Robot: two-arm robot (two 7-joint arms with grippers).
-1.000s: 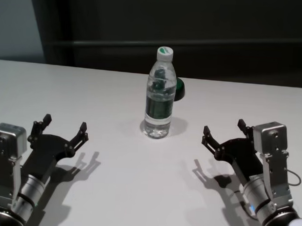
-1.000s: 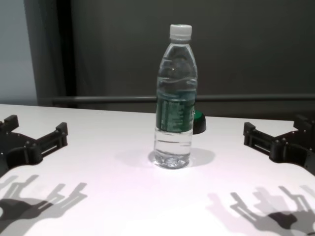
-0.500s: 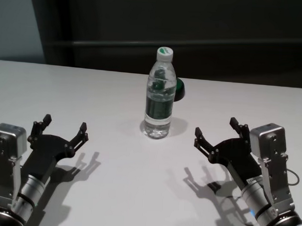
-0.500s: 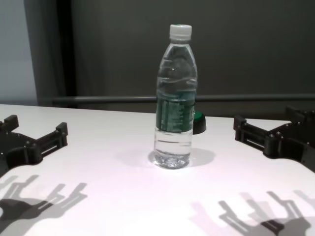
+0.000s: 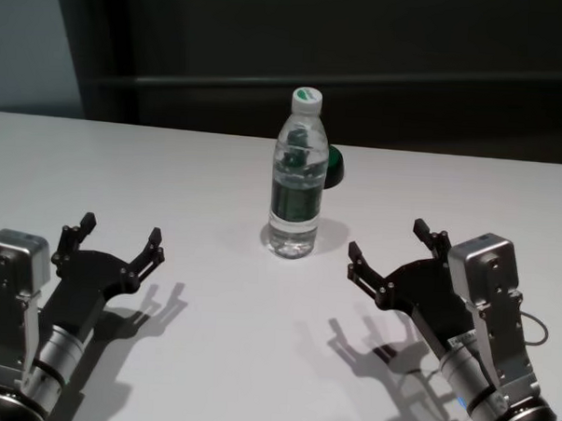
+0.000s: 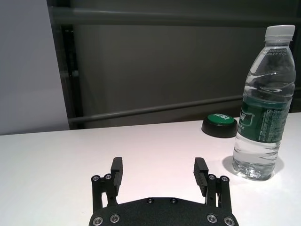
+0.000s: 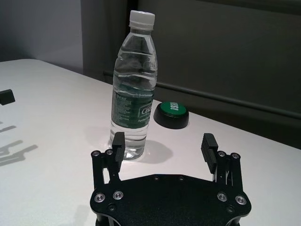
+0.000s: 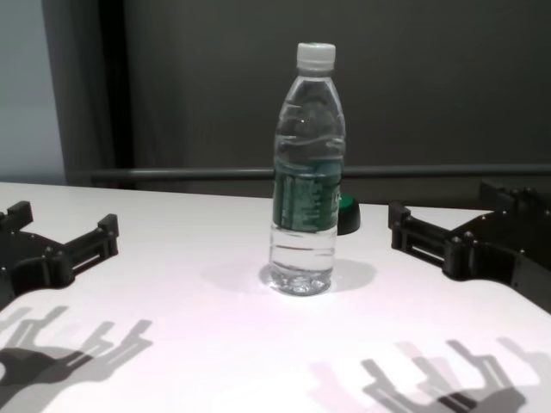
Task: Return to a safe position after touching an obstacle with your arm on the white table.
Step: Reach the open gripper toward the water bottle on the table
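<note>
Bottle (image 5: 296, 179) stands upright mid white table (image 5: 209, 357), black green-topped puck (image 5: 331, 166) just behind. Right gripper (image 5: 389, 253) hovers near it, jaws spread wide, nothing held; left gripper (image 5: 116, 238) sits well apart, released too.

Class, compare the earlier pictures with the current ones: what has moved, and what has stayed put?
The right hand, open and empty, has moved toward the robot's left, closer to the water bottle, without touching it. Nothing was grasped or released. The left hand, the bottle and the green-topped button on the white table are unchanged.
</note>
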